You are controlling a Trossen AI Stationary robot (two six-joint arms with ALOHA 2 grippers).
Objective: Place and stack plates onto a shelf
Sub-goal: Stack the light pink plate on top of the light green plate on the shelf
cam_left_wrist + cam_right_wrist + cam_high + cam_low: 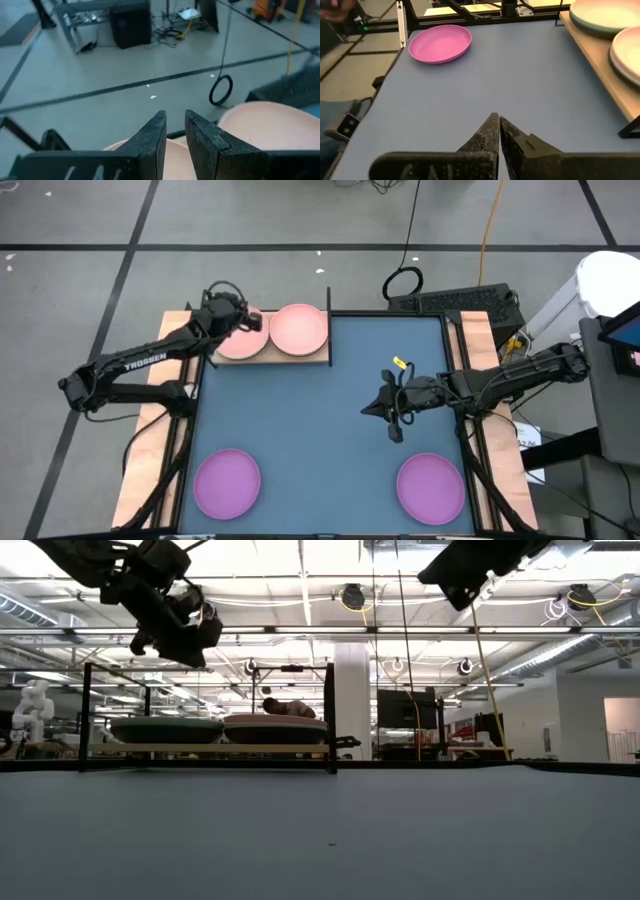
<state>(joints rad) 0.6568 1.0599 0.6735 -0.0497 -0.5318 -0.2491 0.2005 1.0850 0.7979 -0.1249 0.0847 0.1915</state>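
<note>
On the light wooden shelf (312, 358) at the far-left part of the table sit two stacks of round plastic plates, each topped by a pink plate (299, 328), (247, 340). From table height darker and paler rims show beneath them, though how many lie in each stack cannot be counted. Two purple plates remain on the blue-grey mat (330, 420): one (227, 482) at the near-left corner, one (431, 485) at the near-right.

The left gripper (250, 323) hovers over the left stack, fingers slightly apart and empty. The right gripper (372, 409) hangs above mid-mat, fingers together, holding nothing.
</note>
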